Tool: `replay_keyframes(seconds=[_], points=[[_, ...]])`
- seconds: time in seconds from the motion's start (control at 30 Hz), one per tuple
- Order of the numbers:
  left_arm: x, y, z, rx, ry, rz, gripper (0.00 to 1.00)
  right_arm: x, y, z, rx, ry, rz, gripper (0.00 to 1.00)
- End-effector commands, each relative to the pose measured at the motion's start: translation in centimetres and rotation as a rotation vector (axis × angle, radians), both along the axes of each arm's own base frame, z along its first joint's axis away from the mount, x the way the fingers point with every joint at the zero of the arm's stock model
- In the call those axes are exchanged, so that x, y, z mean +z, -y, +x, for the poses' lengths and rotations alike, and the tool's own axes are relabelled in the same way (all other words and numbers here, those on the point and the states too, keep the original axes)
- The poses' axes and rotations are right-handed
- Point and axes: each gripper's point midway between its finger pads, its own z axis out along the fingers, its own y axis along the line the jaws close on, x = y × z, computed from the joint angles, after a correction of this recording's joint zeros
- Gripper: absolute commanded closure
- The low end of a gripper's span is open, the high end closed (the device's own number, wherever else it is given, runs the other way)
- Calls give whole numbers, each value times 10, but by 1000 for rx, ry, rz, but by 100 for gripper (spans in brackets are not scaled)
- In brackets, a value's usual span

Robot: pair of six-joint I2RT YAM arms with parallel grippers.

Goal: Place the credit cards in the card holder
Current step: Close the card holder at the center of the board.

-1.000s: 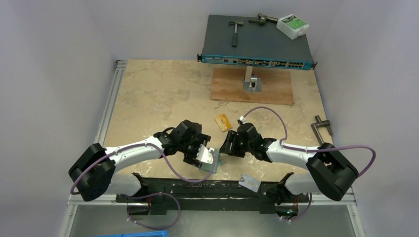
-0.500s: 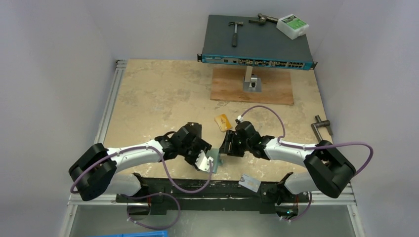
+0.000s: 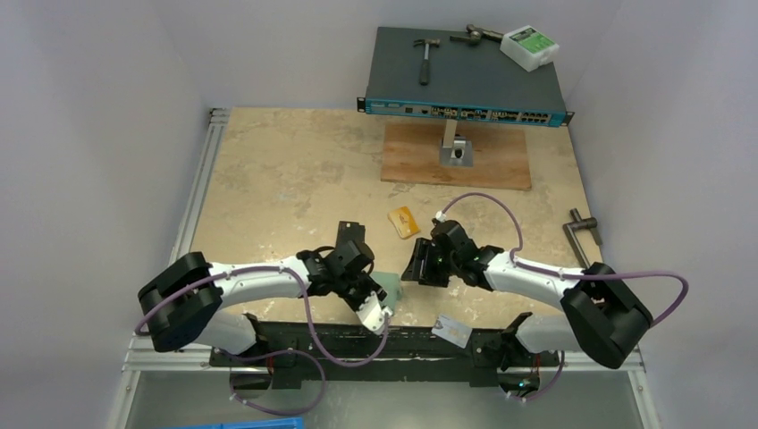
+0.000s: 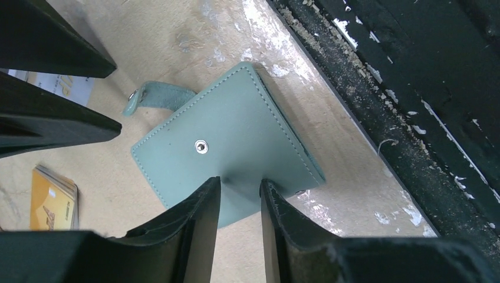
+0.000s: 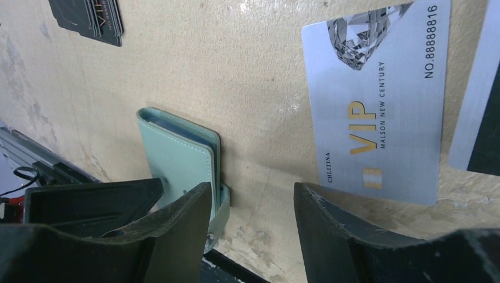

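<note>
On the bench (image 3: 268,179) no part of the task is judged to be done, since no card is seen inside the card holder (image 4: 227,138). The left pincer (image 4: 239,187) is set at the holder's left edge with its jaws narrowly apart; whether that edge is pinched cannot be told. The right pincer (image 5: 253,197) is held open and empty just beside the holder's snap tab. The holder is laid flat close to the bench's near edge, folded over, with its snap tab unfastened. A silver card (image 5: 377,100) is laid near it, an orange card (image 3: 403,222) farther back, and a second silver card (image 3: 452,332) at the black rail (image 3: 357,344). Opening the holder and loading every card are judged to be left.
</note>
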Motion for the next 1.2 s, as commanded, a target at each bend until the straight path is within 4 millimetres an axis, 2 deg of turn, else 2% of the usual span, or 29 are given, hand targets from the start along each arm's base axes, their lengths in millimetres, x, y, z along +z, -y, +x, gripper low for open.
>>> replay_keyframes(seconds=[0.0,0.1,0.23,0.3,0.47,0.63,0.77,0.97,1.17], points=[[-10,1,-4,-7,-33,52,71,8,6,-1,8,21,-9,47],[-13,7,-2,5,-37,62,75,11,6,-5,25,17,2,46],[-15,16,2,26,-35,57,90,13,6,-7,42,15,1,47],[-15,17,3,39,-35,55,93,14,5,-7,45,14,0,48],[-1,23,7,87,-45,37,100,19,10,-6,49,15,-40,49],[19,35,13,169,-95,22,100,32,20,-6,35,39,-78,49],[28,37,16,191,-83,-6,100,41,19,-8,37,43,-59,50],[33,30,14,189,-67,-20,94,43,8,-11,67,33,-50,53],[24,16,-4,106,-55,-26,87,45,-6,-13,101,23,-50,52]])
